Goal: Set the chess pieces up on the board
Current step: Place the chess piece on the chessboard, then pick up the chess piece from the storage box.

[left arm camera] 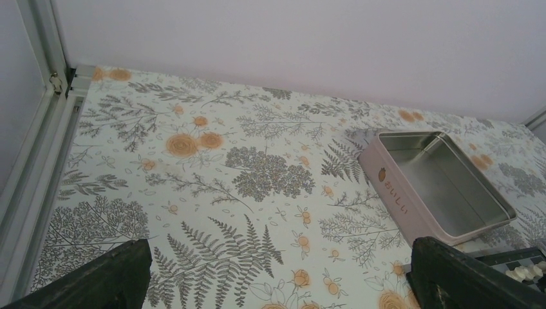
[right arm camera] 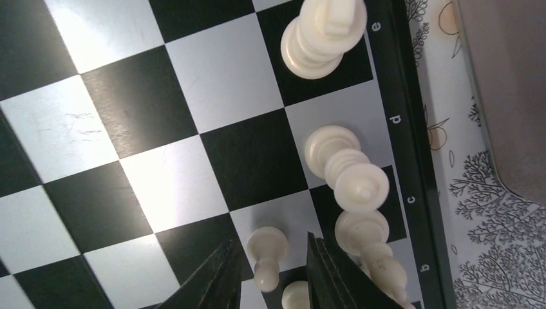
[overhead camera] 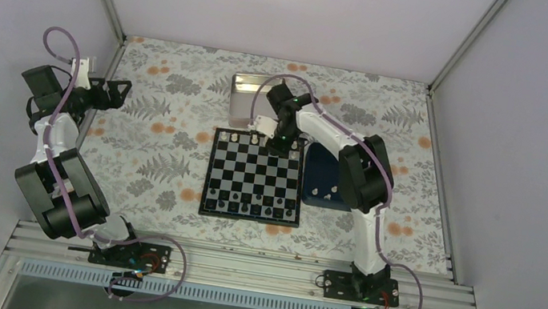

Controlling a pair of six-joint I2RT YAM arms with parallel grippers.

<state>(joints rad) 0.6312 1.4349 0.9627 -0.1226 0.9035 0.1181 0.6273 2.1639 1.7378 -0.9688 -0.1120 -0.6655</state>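
Near the lettered edge of the board [right arm camera: 161, 183], a cream pawn [right arm camera: 266, 261] stands between the slightly spread jaws of the right gripper [right arm camera: 272, 244], looking light, hard, slick and easily tipped, best taken around its slim stem, while the left gripper [left arm camera: 278, 248], well left of the board, has jaws gaping wide.

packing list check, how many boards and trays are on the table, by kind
chessboard: 1
silver metal tray: 1
dark blue tray: 1
total: 3
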